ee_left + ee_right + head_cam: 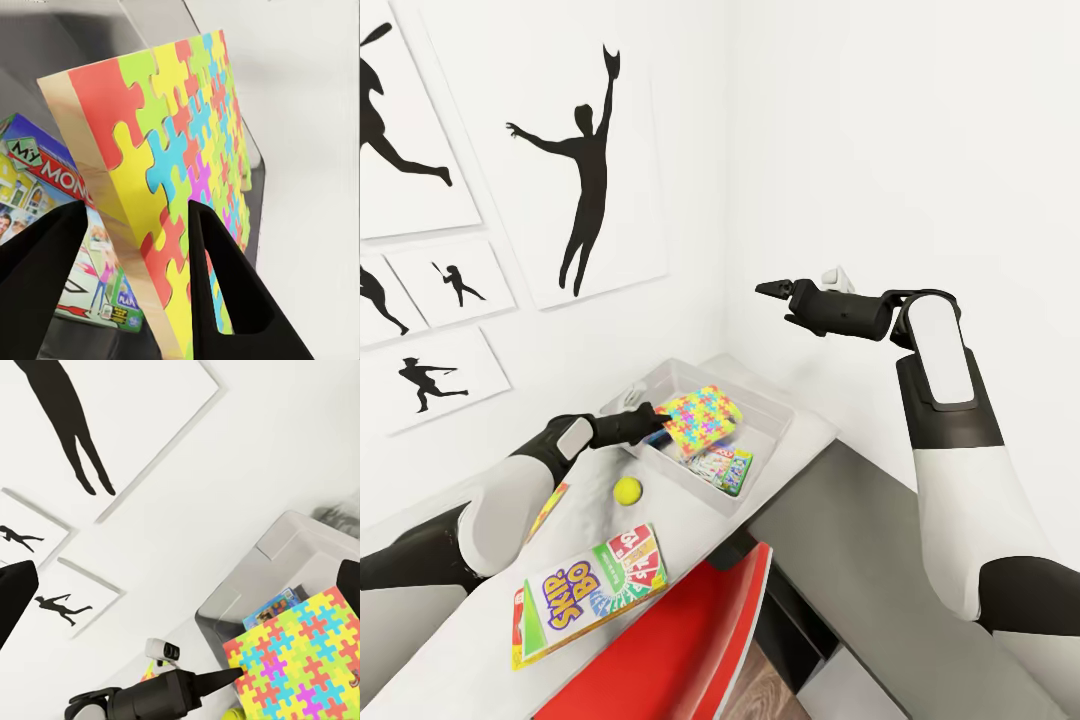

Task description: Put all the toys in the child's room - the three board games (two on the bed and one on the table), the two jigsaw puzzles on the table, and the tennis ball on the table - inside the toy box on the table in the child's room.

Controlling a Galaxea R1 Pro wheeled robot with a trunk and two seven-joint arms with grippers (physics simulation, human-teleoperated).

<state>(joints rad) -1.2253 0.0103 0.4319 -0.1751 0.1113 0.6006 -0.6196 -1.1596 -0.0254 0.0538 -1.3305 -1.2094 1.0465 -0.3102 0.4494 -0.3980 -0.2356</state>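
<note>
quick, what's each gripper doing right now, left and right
Left gripper: shut on a jigsaw puzzle, over the toy box.
Right gripper: open, empty.

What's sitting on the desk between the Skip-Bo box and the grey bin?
In the head view, only the tennis ball lies on the table between the Skip-Bo box and the toy box.

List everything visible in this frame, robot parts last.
toy box: one, light grey, on the table's far end.
jigsaw puzzles: two, multicolour, one held over the toy box, one on the table partly behind the left arm.
Monopoly box: one, green-edged, inside the toy box.
tennis ball: one, yellow-green, on the table.
Skip-Bo box: one, green-red-white, table's near end.
table: one, pale grey-white.
wall pictures: several, black silhouettes.
left gripper: black, gripping a puzzle.
right gripper: black, raised, away from the table.
</note>
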